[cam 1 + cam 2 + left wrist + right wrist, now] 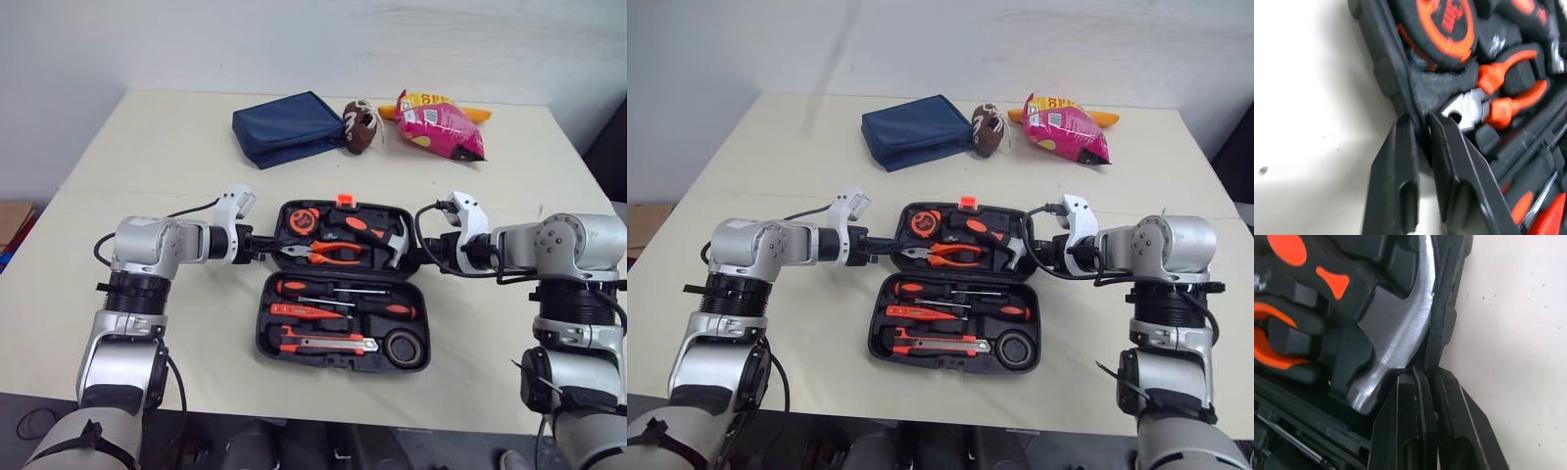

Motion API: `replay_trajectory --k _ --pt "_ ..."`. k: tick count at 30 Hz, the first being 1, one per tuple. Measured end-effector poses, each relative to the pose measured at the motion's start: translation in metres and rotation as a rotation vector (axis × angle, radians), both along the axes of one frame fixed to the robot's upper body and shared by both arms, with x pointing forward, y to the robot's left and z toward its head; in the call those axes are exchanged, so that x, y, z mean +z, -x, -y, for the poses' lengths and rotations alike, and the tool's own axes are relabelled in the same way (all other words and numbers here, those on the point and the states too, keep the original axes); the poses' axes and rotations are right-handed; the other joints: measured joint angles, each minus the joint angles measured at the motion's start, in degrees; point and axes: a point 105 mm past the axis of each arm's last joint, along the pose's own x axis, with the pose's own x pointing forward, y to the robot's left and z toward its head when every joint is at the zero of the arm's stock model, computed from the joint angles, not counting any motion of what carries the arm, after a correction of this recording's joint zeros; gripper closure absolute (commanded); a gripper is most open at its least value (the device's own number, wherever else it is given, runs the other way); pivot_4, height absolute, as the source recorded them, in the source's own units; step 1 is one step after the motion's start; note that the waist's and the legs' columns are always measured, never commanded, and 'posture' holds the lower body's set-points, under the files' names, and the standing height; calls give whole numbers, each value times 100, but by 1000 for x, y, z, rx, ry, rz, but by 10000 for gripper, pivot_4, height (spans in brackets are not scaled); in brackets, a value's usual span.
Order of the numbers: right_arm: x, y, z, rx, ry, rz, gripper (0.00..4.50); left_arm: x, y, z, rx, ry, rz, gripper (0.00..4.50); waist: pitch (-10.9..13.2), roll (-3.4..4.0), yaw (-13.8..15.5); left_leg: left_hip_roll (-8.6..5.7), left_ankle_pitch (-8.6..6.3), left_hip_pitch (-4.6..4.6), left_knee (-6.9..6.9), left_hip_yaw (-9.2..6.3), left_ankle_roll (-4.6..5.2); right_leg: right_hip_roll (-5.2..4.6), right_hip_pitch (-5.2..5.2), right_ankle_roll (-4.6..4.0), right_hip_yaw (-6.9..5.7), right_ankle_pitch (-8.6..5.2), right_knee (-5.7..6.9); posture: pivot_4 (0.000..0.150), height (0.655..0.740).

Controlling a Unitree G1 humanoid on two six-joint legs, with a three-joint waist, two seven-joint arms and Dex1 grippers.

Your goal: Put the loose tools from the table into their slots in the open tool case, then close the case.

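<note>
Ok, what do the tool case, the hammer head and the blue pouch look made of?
The tool case: moulded black plastic, matt, by its ribbed, rounded rim. The hammer head: steel, brushed and shiny, with fine scratches and bright highlights. The blue pouch: likely woven fabric, perhaps nylon; it is soft-edged, with a dull, even surface.

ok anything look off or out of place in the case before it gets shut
Nothing stands out. In the tool case, the pliers, hammer, tape measure, screwdrivers, knife and tape roll all sit in their slots, and no tool lies loose on the table.
</note>
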Motion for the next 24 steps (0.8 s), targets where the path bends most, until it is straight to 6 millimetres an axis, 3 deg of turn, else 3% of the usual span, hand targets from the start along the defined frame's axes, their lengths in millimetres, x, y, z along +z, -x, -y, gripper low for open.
replay_trajectory --k 6,13,16,19,22,24 --pt "5 -2 2 0 -11 300 44929 8 -7 -2 29 73 171 44718 11 14 -8 0 4 -12 -23 2 -6 8 -16 4 1 2 -14 1500 7400" --pt "38 -5 7 26 70 740 44929 41 -14 -3 -14 102 668 44718 13 16 -3 6 5 -91 -30 15 -8 18 -101 5 5 3 -20 1500 7400" --pt "42 -3 7 55 153 919 44929 44 -14 -6 -21 73 809 44718 13 16 1 5 1 -102 -35 16 -1 18 -109 6 5 4 -36 1500 7400" --pt "35 -2 6 99 244 1019 44929 33 -14 -8 -33 -47 931 44718 13 16 0 4 -9 -103 -32 21 13 15 -105 13 6 8 -48 1500 7400" --pt "13 3 9 204 448 1104 44929 20 -10 -10 -74 -215 1084 44718 13 16 1 3 -17 -103 -27 26 27 10 -98 18 7 11 -59 1500 7400" --pt "10 8 9 267 556 1202 44929 17 -5 -14 -108 -292 1163 44718 12 16 -14 3 -19 -88 -25 36 31 9 -86 22 14 13 -61 1500 7400"
